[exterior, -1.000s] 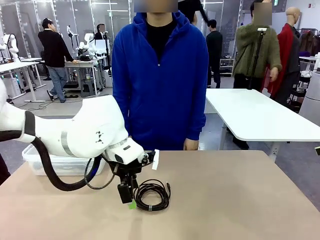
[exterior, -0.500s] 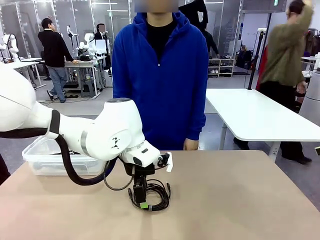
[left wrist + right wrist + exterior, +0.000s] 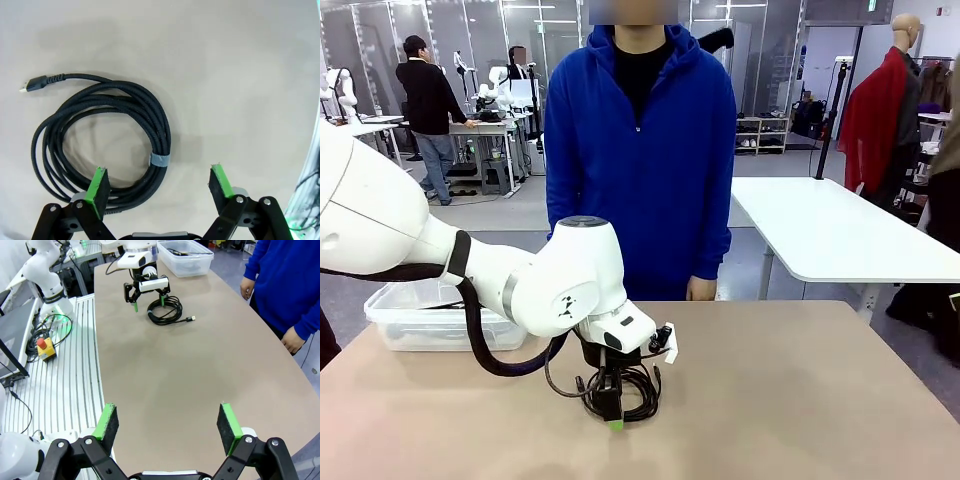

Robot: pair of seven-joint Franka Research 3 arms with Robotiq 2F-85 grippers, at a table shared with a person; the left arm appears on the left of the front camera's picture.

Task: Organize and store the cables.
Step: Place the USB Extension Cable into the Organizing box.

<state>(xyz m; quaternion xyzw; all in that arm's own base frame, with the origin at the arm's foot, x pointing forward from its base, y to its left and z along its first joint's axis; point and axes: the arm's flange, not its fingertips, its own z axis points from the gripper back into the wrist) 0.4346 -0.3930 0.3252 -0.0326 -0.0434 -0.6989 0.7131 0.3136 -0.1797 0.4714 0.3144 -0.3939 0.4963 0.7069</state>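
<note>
Black cable (image 3: 100,145) | left claw (image 3: 160,187) — now straddling coil, moved right

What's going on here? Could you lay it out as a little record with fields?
Table: tan tabletop
Cable: one black coil lying flat on the table, bound with a grey tie, two plugs sticking out
Left gripper: open, low over the coil, one finger over the coil's edge, nothing held
Right gripper: open, above bare table, away from the cable
Bin: clear plastic bin at the table's left end
Person: in a blue hoodie, standing at the far side, hands down
</note>
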